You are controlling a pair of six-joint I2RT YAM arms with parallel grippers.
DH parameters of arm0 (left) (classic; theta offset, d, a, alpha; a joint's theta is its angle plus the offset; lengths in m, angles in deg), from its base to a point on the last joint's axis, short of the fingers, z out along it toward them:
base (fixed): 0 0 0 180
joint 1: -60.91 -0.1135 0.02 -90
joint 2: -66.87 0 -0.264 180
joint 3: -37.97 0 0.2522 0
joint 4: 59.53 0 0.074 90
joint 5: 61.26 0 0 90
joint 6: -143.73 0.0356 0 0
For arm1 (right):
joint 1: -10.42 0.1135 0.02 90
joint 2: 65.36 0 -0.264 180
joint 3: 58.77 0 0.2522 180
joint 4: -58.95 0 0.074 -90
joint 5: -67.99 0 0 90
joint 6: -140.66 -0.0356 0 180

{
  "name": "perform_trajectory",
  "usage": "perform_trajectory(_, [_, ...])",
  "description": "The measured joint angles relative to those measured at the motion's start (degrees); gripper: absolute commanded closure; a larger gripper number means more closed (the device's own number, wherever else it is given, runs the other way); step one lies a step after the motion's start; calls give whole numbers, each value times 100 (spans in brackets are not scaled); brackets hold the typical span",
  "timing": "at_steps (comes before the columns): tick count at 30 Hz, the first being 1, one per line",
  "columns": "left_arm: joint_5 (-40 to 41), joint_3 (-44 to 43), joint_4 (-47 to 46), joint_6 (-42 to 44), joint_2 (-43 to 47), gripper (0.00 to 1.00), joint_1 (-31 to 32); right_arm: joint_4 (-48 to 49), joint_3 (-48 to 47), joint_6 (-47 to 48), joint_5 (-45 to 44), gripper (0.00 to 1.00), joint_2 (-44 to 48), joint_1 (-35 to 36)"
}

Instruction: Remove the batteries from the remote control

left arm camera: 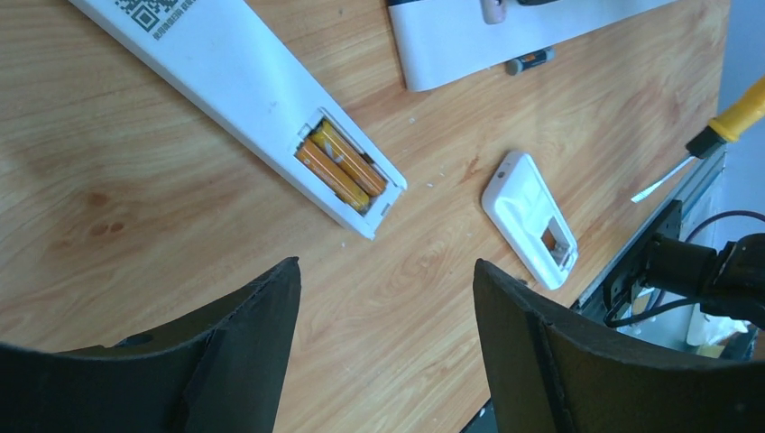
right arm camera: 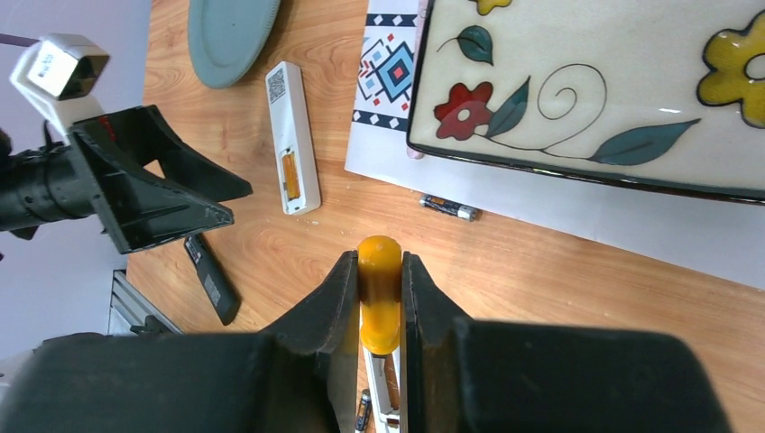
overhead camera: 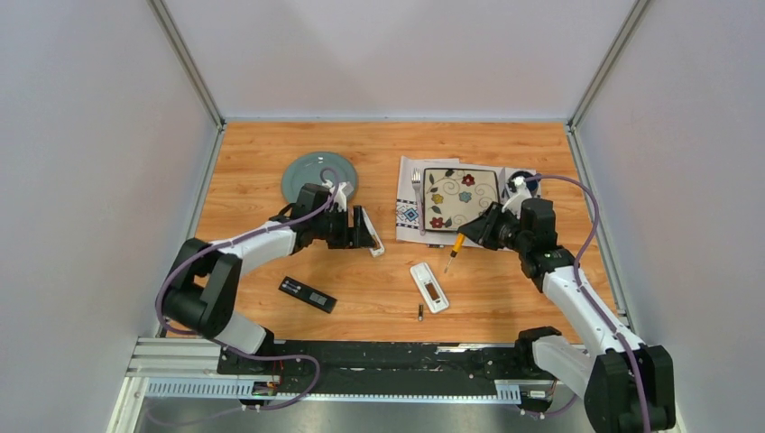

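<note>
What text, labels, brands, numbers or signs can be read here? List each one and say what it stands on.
Nothing reads clearly.
Long white remote: a QR code with a line of print beside it, too small and cut off to read.
Loose battery: label print, blurred.
Black remote: light marks, too small to read.
Two gold batteries in the long white remote: no readable print.

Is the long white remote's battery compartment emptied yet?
Not empty: the long white remote has its cover off, with two gold-orange batteries lying side by side inside.
</note>
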Motion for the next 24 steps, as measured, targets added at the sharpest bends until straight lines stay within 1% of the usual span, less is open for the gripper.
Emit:
perform_trajectory(7, [-103,-448,-68,-79,-1104,25,66,-50,-28,90,260,100,-208,-376])
perform_trajectory(17, [-184,-1123,-330,-299,-1799,25,643,-46,-219,197,389,100,-459,-516])
perform_trajectory(24, [-262,-1582,-551,-352,-2151,25,789,-61,-221,216,411,100,-518,-516])
